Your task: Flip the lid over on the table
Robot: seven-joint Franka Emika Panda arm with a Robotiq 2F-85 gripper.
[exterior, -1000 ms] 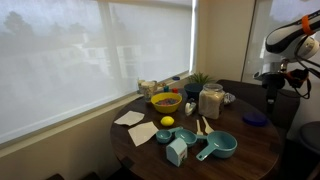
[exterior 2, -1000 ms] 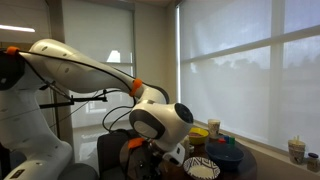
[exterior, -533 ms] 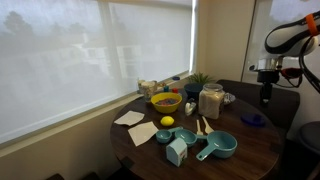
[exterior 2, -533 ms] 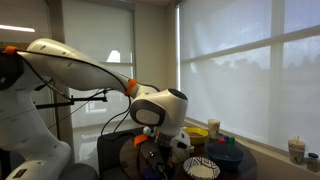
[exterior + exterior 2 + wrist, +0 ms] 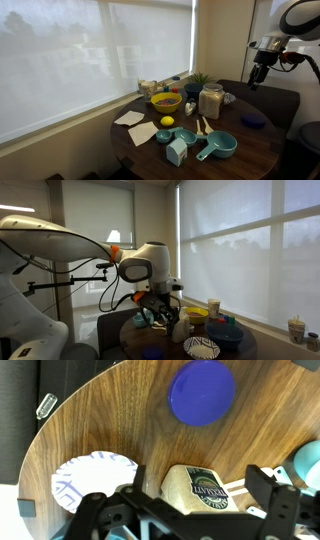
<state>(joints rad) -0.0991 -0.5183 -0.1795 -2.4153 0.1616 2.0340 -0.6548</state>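
While the gripper [image 5: 190, 510] hangs high above the table [image 5: 130, 420], its fingers [image 5: 275, 495] are spread apart with nothing between them, as the wrist view shows (the exterior views are too small to confirm this).

Nearest below the wrist camera stands a jar [image 5: 205, 488] with a green label, and beside it a patterned paper plate [image 5: 85, 478]. Both stay upright and untouched, so they serve as obstacles on any descent path.

Farther out, the lid [image 5: 202, 392] lies flat on the table near its edge, well apart from the jar and plate. In an exterior view the lid [image 5: 253, 120] appears as a dark blue disc on the side of the table closest to the arm, with free wood around it. This placement probably leaves room for a side approach.

Beyond it, a yellow bowl [image 5: 165, 101], a lemon [image 5: 167, 122] and teal cups [image 5: 220, 146] crowd the middle of the table.

Judgement: which face of the lid is up cannot be told. A flat disc offers little edge to grip, so a further flip would call for tilting it at the rim.
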